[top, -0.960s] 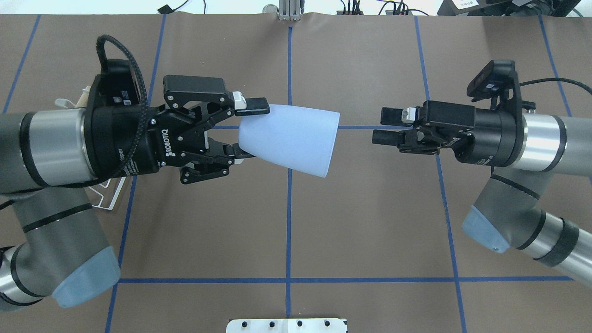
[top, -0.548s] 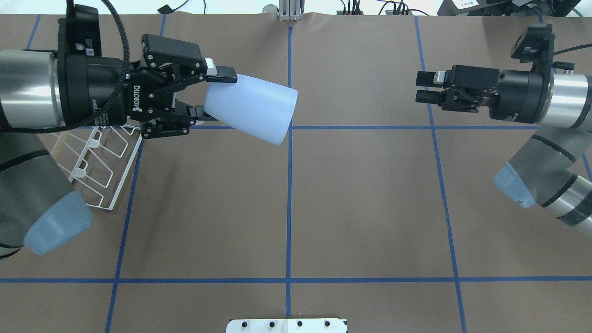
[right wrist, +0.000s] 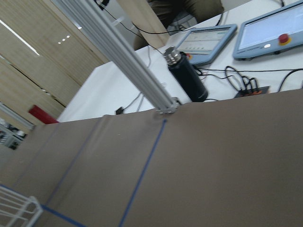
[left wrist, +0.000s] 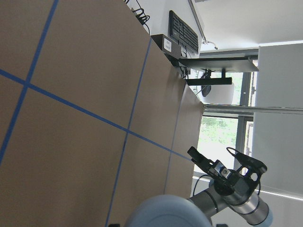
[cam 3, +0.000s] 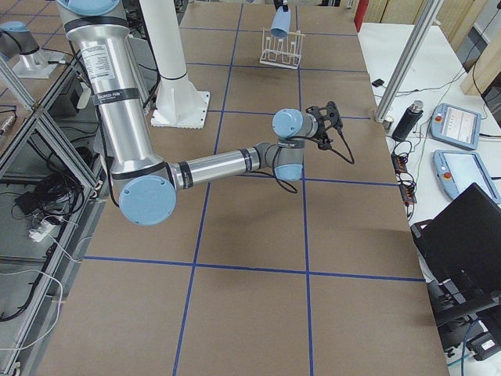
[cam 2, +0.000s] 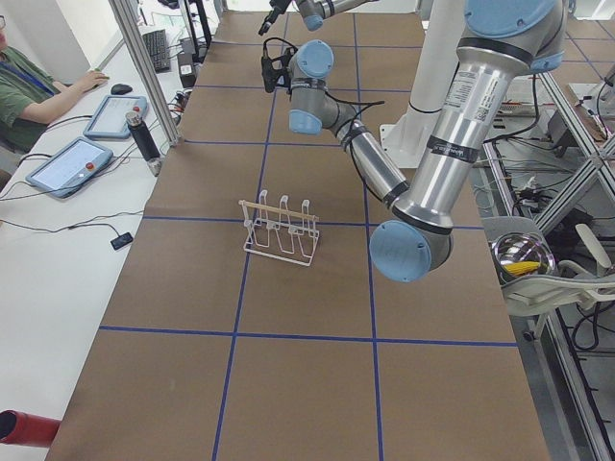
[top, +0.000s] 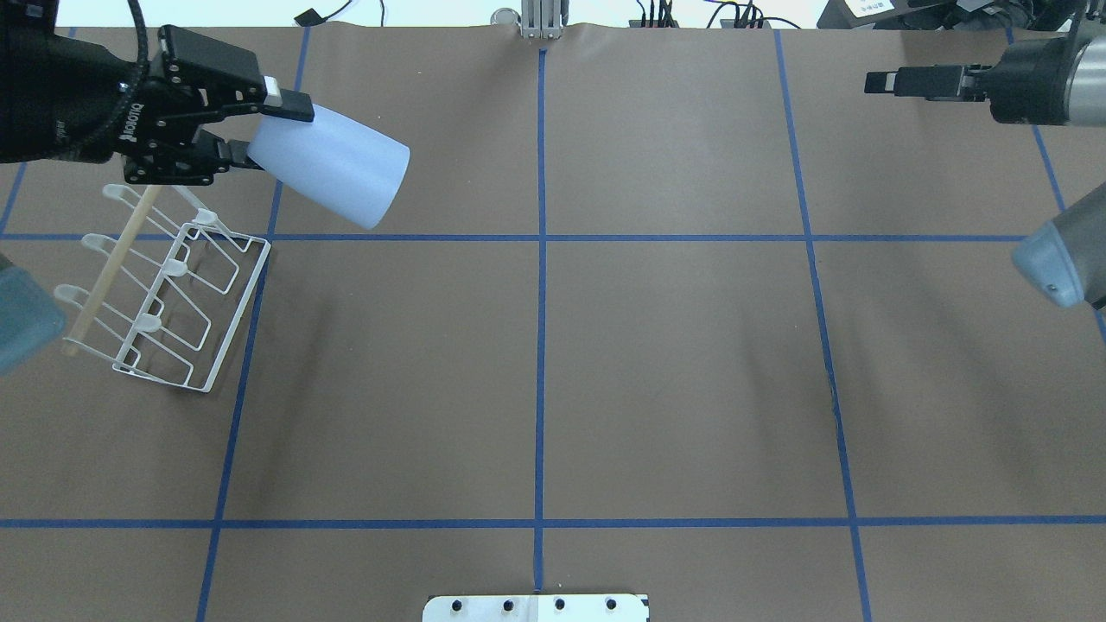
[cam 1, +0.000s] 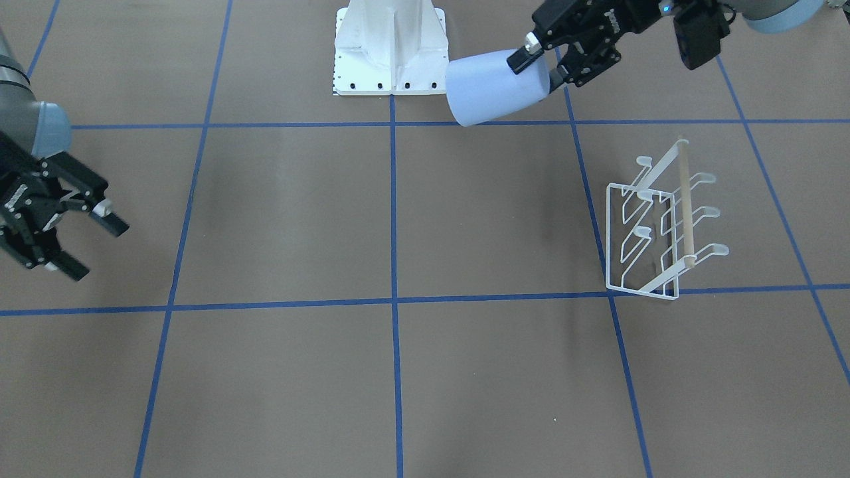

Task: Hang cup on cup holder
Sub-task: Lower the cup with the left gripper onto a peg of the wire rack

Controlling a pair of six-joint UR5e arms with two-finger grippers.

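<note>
- Front view — the left gripper [cam 1: 538, 70] pinches the base end of the smooth, tapered blue cup [cam 1: 495, 89]. The cup is held aloft on its side, rim pointing away from the fingers. The right gripper [cam 1: 96, 251] is spread, empty and well apart.
- Overhead — the white wire cup holder [top: 179, 268] stands near the left gripper [top: 263, 134], its round-tipped prongs slanted.

Shows a wide table [top: 657, 389] under brown paper, gridded with blue tape lines [top: 539, 345]. Along one long side, a white bench [cam 2: 58, 259] carrying control pendants [cam 2: 69, 165] and a black bottle [right wrist: 187, 75], the bottle just beside an aluminium post [right wrist: 128, 61]. Near the bench's end, a black monitor [cam 3: 466, 235]. Beyond, pale wood-slat wall panels [right wrist: 28, 52], a keyboard [left wrist: 183, 30], and a window [left wrist: 215, 137] bright with green daylight. Even light throughout, soft shadows on the paper.
</note>
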